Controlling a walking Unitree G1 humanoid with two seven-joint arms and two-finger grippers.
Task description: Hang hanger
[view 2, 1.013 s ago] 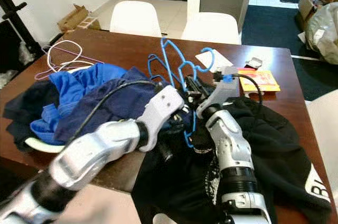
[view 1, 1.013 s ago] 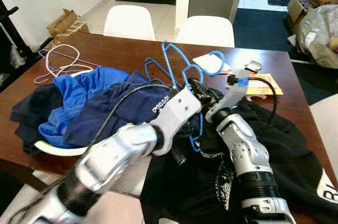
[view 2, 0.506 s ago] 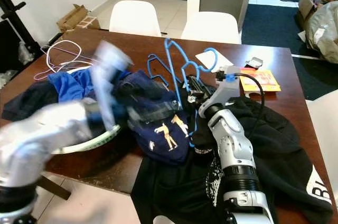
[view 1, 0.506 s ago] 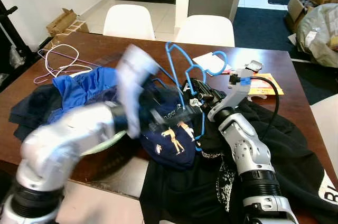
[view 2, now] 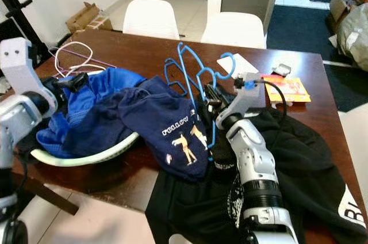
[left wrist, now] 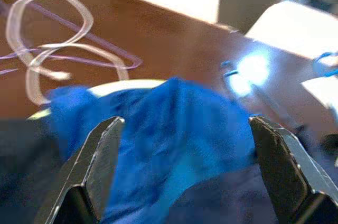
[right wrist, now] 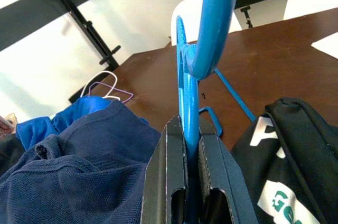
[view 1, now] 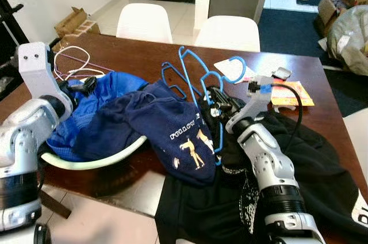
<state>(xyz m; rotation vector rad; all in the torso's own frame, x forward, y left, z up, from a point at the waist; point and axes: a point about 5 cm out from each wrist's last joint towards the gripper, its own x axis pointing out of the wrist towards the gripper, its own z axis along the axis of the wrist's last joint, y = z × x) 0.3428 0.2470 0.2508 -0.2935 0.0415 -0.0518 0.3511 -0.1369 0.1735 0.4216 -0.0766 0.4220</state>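
blue hanger (view 1: 198, 80) | right gripper (right wrist: 191, 182) fingers pinch it tight | left gripper (left wrist: 185, 168) swung away to blue shirt (view 1: 95, 97), fingers wide | navy shirt (view 1: 172, 129) now uncovered, hanger still to hang

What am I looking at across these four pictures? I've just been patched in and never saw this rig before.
It is a humanoid robot with two silver arms, each ending in two black fingers. Two pictures come from its head, looking down at a brown table; the other two look along each arm's fingers. On the table lie a navy shirt, a blue garment, black clothes, white and purple hangers and a yellow booklet. The right gripper is shut on a blue hanger, one of a blue bunch. The left gripper hangs open above the blue garment, holding nothing.
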